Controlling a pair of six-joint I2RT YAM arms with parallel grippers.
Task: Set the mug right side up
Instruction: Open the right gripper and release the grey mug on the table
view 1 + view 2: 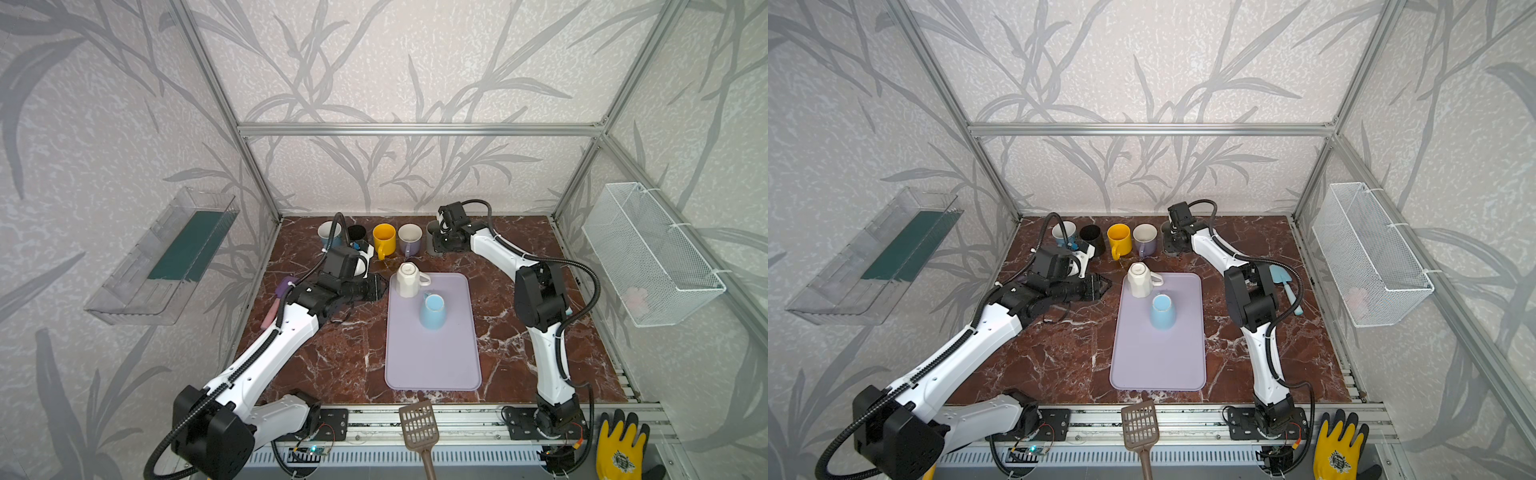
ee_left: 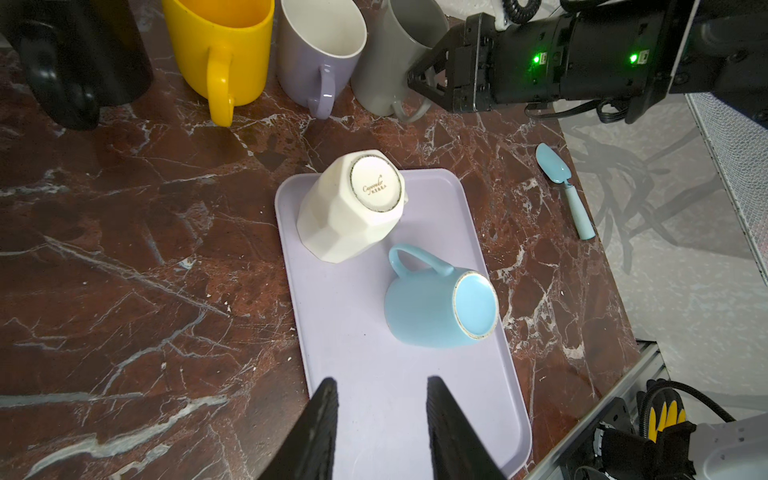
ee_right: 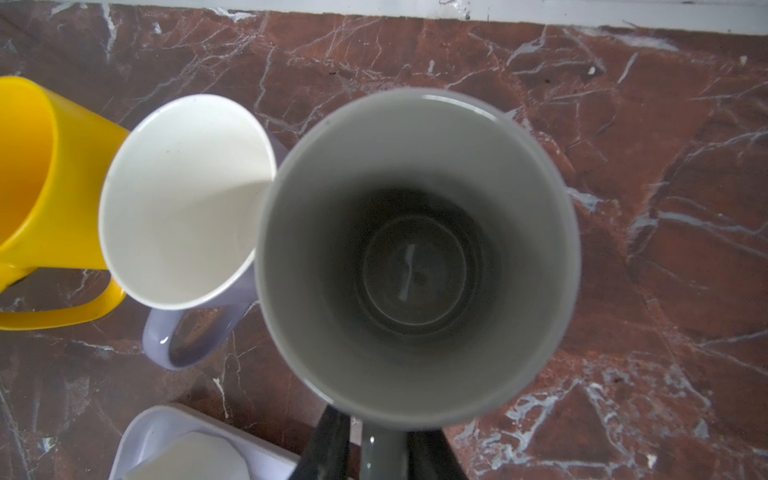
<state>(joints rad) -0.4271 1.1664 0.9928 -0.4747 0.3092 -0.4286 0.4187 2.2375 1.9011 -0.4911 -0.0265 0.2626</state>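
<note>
Narrowly parted, the fingers (image 3: pixel 328 444) of the right gripper (image 3: pixel 380 422) flanked the handle of the upright gray mug (image 3: pixel 415 249); whether they gripped it, I couldn't tell. The mug stood at 3 o'clock of the lavender mug (image 3: pixel 187 199). The left gripper (image 2: pixel 381 380) hung spread and empty at 10 o'clock of the tray (image 1: pixel 432 365).

Both top views look down from high at six o'clock over my whole marble table (image 1: pixel 332 353), nearly alike; my left wrist camera faces the lilac tray (image 2: pixel 353 324) closely, my right peers straight down into the grey mug (image 3: pixel 415 249), which both wrist views share.
</note>
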